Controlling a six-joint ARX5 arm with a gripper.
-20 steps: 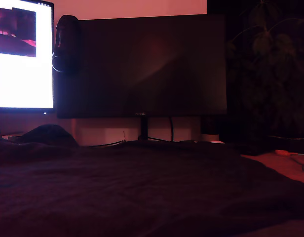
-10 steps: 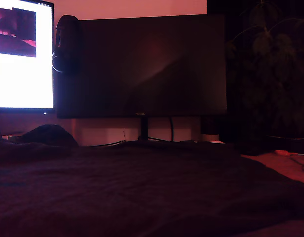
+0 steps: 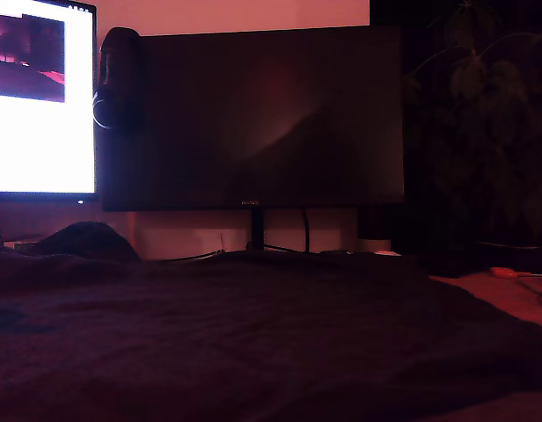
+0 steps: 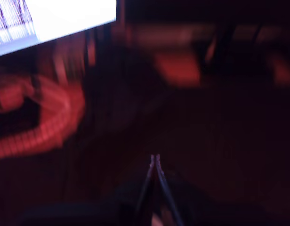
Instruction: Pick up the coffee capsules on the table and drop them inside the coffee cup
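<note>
The room is very dark and the wrist view is smeared by motion. In it my gripper (image 4: 155,157) shows as two thin fingers whose tips meet in a point, so it is shut, with nothing visible between them. A reddish curved rim (image 4: 46,120) lies ahead of the fingers; it may be the coffee cup, but I cannot tell through the blur. The coffee capsules are out of view in both views. Neither the arm nor the gripper appears in the exterior view.
A dark cloth (image 3: 253,334) covers the table in the exterior view. Behind it stand a large dark monitor (image 3: 253,114) and, at the exterior view's left, a lit screen (image 3: 42,105), which also shows in the wrist view (image 4: 55,14). A plant (image 3: 482,105) stands at the right.
A faint dark reflection on the unlit monitor has shifted between the frames. Nothing else in the exterior view has moved.
</note>
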